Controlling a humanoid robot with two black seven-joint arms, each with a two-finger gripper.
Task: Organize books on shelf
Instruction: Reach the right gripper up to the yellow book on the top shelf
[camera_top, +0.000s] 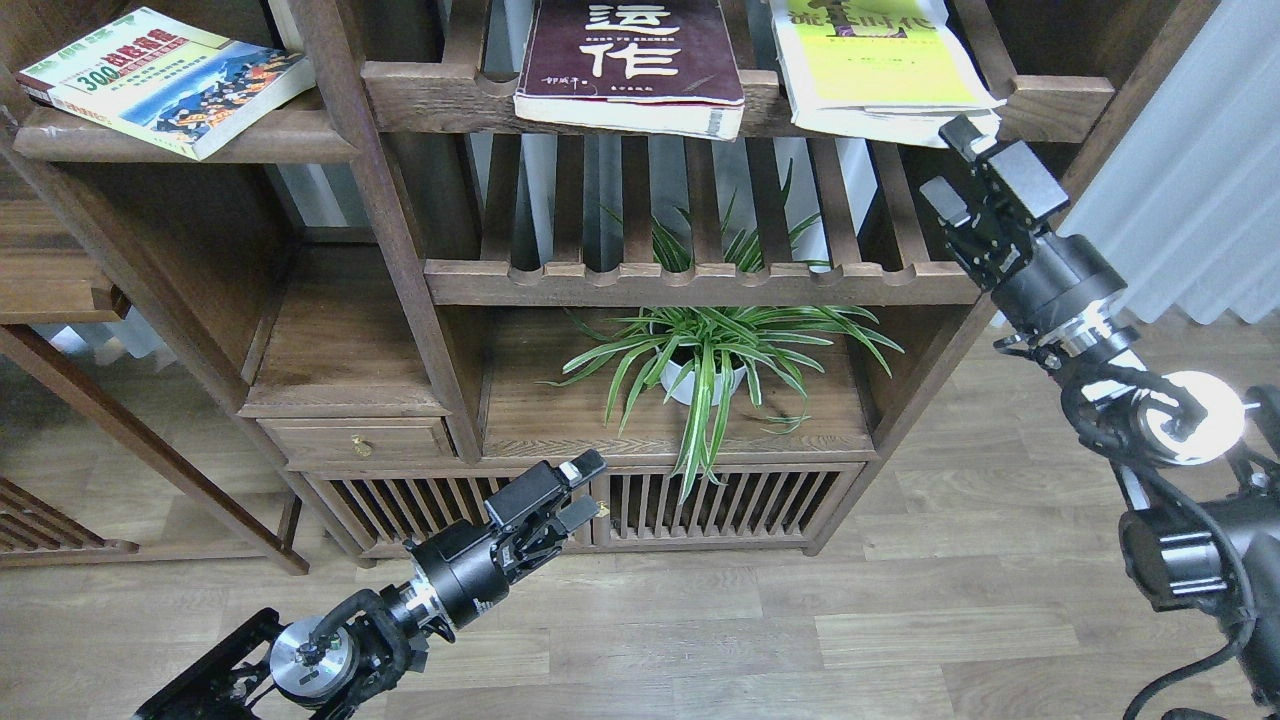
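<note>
Three books lie flat on the bookcase. The cream "300" book (160, 80) rests on the solid dark-brown shelf (290, 135) at upper left. The maroon book (630, 60) and the lime-yellow book (880, 60) lie on the slatted top shelf and overhang its front rail. My right gripper (947, 160) is open, just below the lime-yellow book's front right corner; whether its upper finger touches the pages I cannot tell. My left gripper (585, 488) is open and empty, low in front of the cabinet doors.
A spider plant in a white pot (705, 375) stands on the lower board. An empty slatted middle shelf (700, 282) sits above it. A small drawer (360, 438) is at lower left, a pale curtain (1180, 170) at right, and wood floor below.
</note>
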